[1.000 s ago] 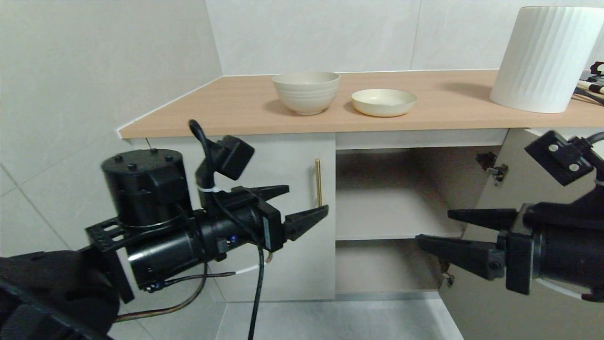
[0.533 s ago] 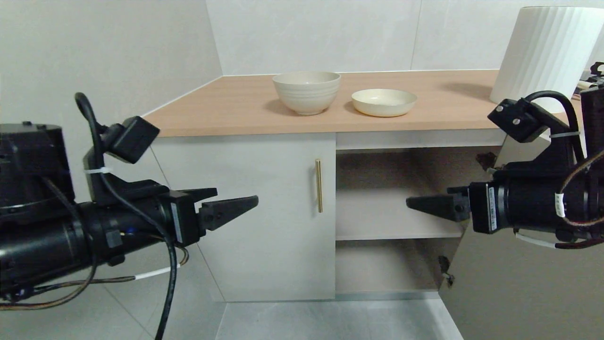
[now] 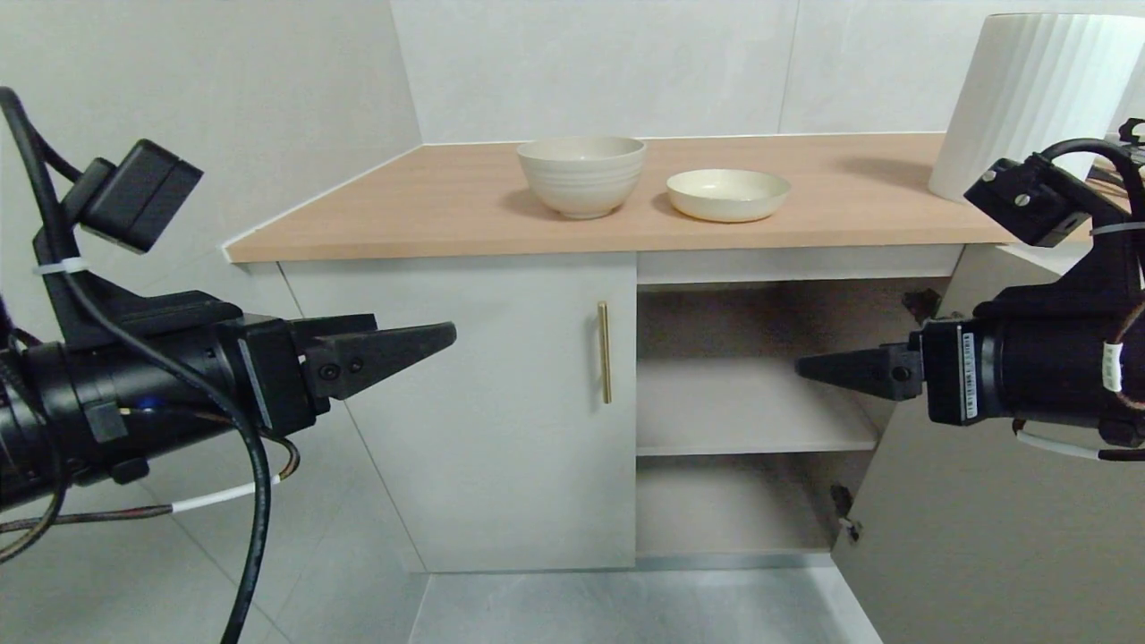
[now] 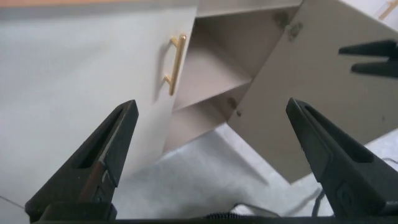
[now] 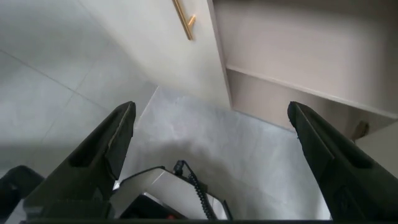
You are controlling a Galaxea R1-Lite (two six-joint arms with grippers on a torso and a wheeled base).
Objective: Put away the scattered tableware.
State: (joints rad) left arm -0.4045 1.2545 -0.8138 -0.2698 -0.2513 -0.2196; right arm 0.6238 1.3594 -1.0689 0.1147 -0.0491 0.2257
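My left fingers and right fingers gape, holding nothing, before the wooden bench bearing a cream ribbed bowl and shallow cream dish.

1. We see pale walls of large tiles, which meet in a corner behind the worktop's far left corner.
2. The worktop is light wood, and its left edge runs along the side wall.
3. Under it stands a grey-white cupboard. Its left door is shut, with an upright brass handle near the door's right edge.
4. The right door is swung open, showing one shelf across the middle.
5. The floor is grey tile.
6. The light is even, and shadow darkens the cupboard's upper back.
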